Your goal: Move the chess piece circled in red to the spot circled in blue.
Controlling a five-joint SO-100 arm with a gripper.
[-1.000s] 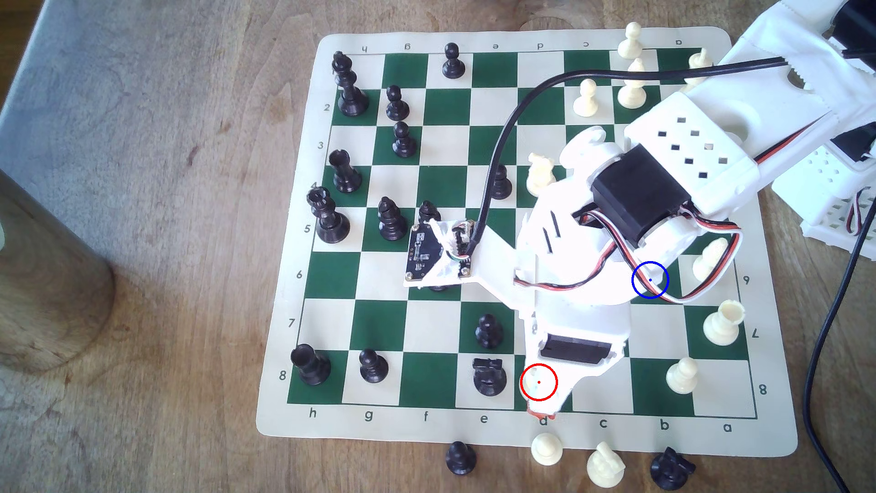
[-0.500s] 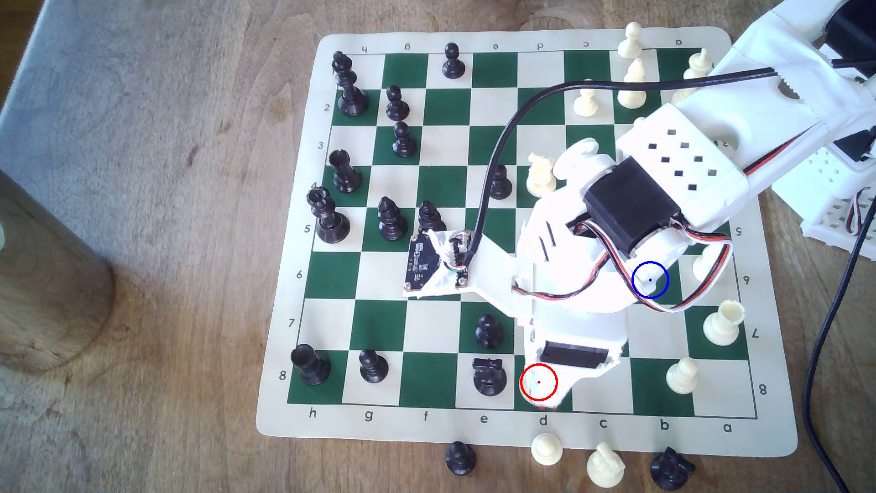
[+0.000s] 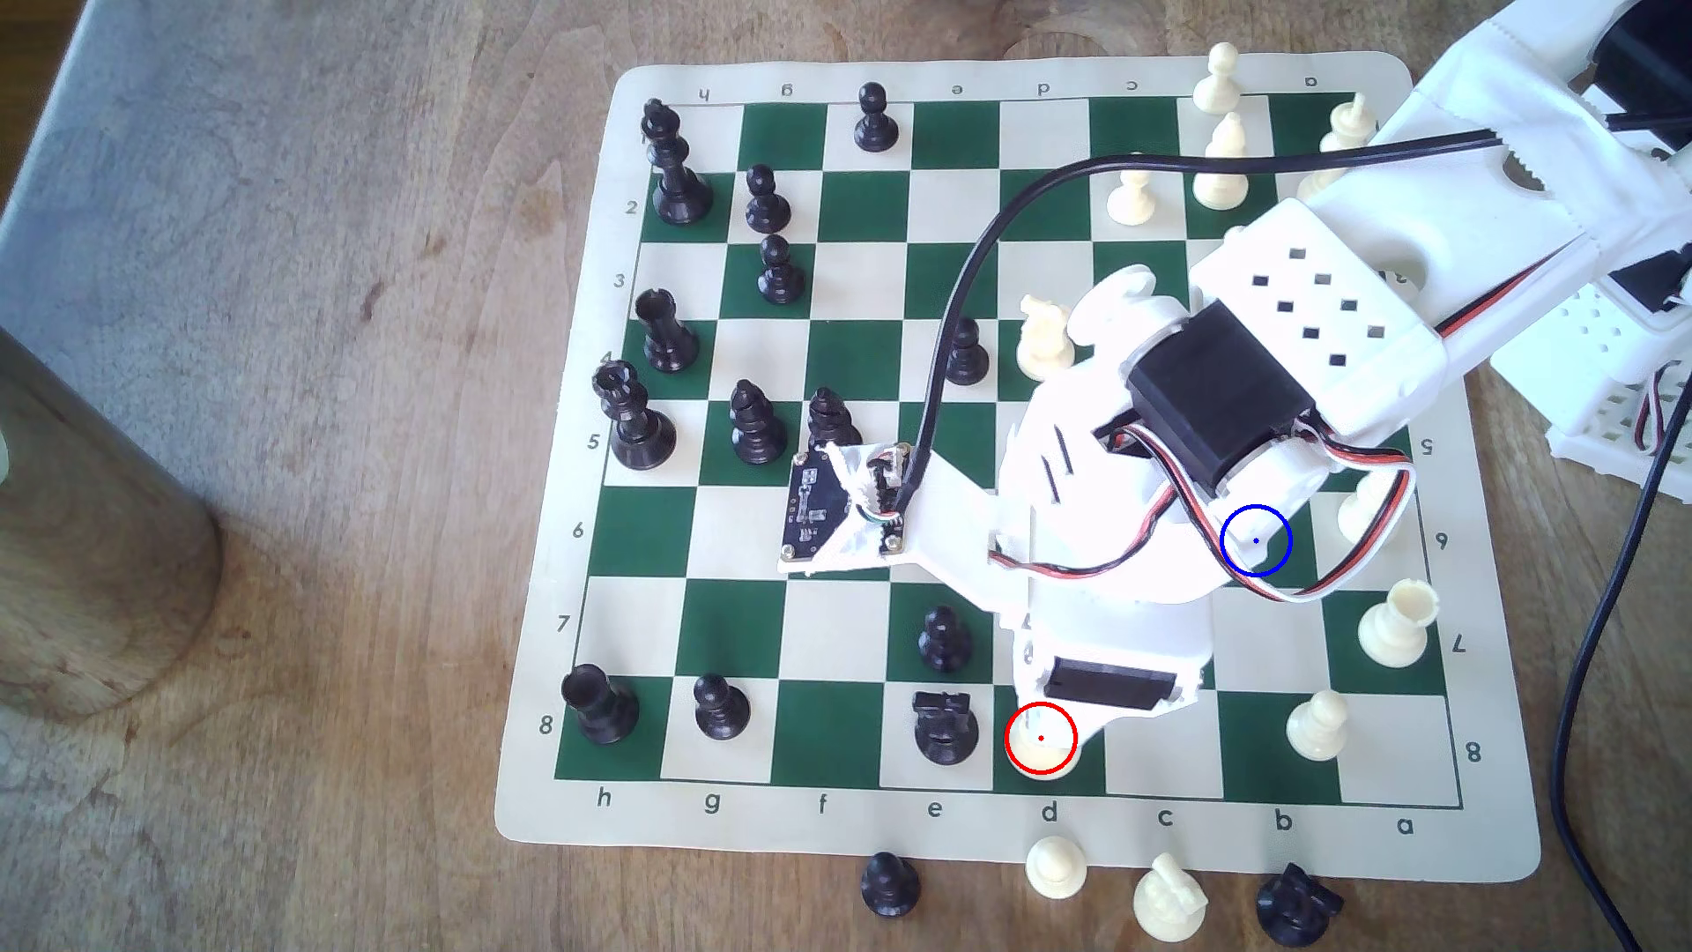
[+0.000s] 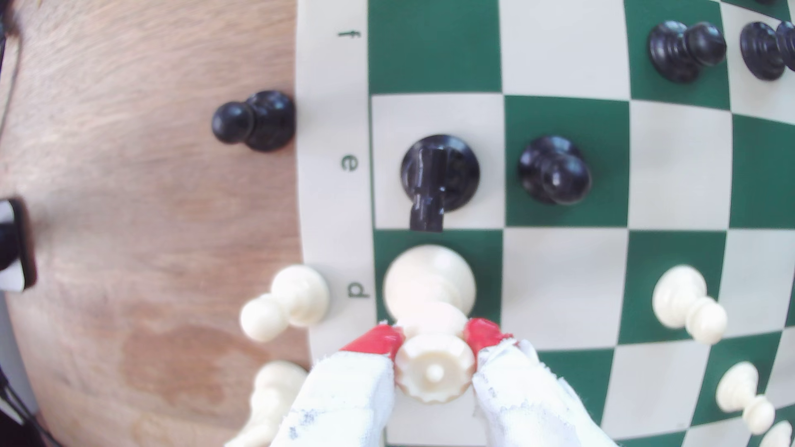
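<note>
My hand (image 4: 434,339) pinches the cream queen (image 4: 430,326) under its coronet; light, slick plastic, so I'd grip that neck.

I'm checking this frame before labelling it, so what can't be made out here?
- The blue-circled square: in the exterior view the arm's white body and wires lie over it, so whether it is free cannot be told.
- The white queen: in the wrist view, whether its base has left the board is unclear. The tool closes on its neck.
- The white queen's top in the exterior view: hidden under the tool.
</note>
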